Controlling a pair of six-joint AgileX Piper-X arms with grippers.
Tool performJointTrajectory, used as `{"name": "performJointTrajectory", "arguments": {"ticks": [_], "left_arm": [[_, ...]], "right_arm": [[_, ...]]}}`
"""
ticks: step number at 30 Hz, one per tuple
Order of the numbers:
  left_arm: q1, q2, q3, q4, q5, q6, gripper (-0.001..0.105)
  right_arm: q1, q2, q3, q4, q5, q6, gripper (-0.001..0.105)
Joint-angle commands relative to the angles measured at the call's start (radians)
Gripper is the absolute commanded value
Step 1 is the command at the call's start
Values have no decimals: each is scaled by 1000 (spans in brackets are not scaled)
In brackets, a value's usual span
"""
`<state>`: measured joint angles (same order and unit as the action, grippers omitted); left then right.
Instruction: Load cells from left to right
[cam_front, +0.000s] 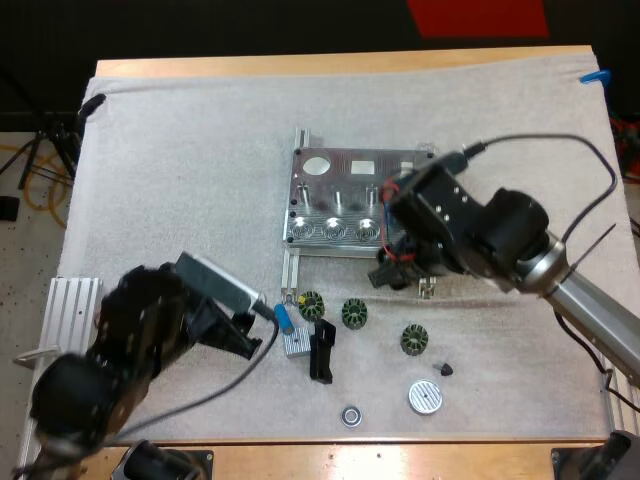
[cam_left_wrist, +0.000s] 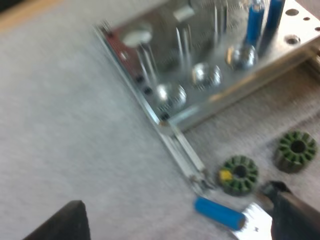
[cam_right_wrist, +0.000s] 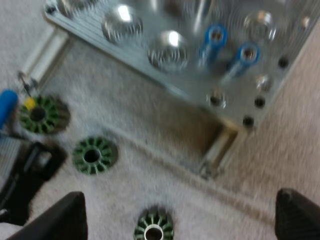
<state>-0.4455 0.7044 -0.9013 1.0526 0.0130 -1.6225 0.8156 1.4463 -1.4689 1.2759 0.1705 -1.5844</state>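
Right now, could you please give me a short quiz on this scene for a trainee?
1. True or false: the loose blue cylinder lies on its side beside the green rings.
2. How many green rings lie on the mat?
3. The right gripper is: A) shut on a cylinder, B) open, C) shut on nothing.
Key: 1 true; 2 three; 3 B.

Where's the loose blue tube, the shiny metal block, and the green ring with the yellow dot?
blue cylinder (cam_left_wrist: 218, 213), left wrist view, middle of its side.
metal fixture (cam_front: 340, 180), high view, bare top plate between the holes and posts.
green ring (cam_left_wrist: 247, 183), left wrist view, toothed body beside its hole.
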Motion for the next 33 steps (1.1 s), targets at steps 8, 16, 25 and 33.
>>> {"name": "performJointTrajectory", "arguments": {"ticks": [8,16,25,33], "left_arm": [[-1,241,4,-3,200,38,72],[-25,467,7,-17,168,26,72],[-25,620,62,-139,85,2,72],[-25,738,76,-181,27,-11,72]], "right_arm": [[-26,-82,172,-73,20,52,74],[-38,-81,178,-81,28,54,74],[-38,-81,178,-84,28,35,74],[-38,-81,178,-85,28,34,74]]}}
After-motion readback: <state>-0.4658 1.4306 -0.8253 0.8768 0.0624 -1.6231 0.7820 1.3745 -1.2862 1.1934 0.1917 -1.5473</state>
